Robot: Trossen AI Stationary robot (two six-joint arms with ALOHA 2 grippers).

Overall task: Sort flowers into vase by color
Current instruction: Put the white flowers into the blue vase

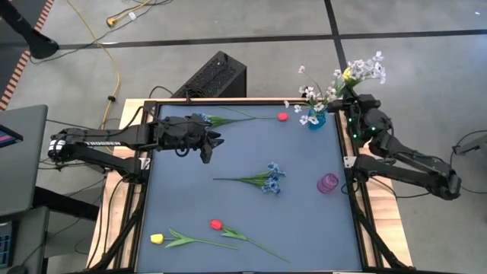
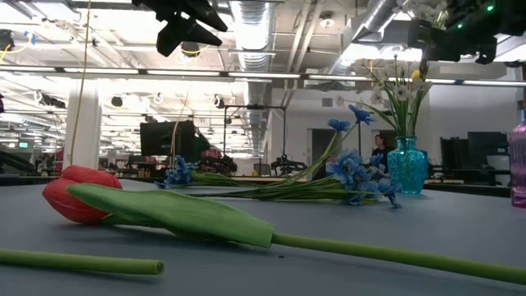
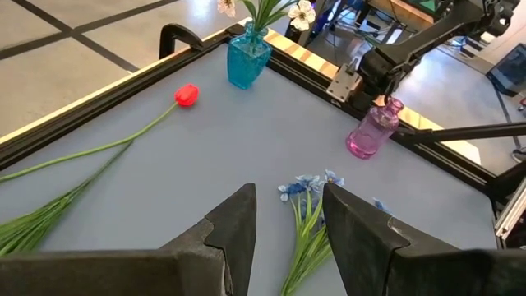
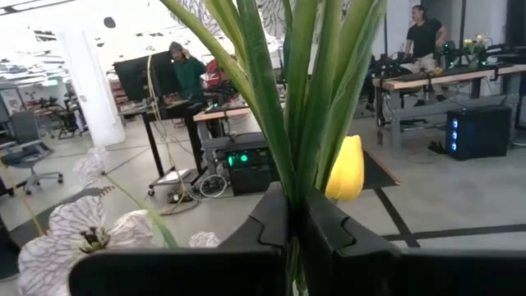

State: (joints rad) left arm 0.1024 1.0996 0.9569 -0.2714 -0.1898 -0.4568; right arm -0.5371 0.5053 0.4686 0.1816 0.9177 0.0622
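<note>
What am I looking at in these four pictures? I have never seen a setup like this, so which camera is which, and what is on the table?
It is a robot with two dark arms at a grey table. One picture looks straight down, one looks level across the tabletop, and two come from cameras on the wrists. The right gripper is shut on a bunch of green stems with a yellow bud and white blossoms, held over the blue vase at the far right corner. The left gripper hangs open and empty above the table. Lying loose are two blue flowers, two red flowers and a yellow flower. A pink vase stands empty.
</note>
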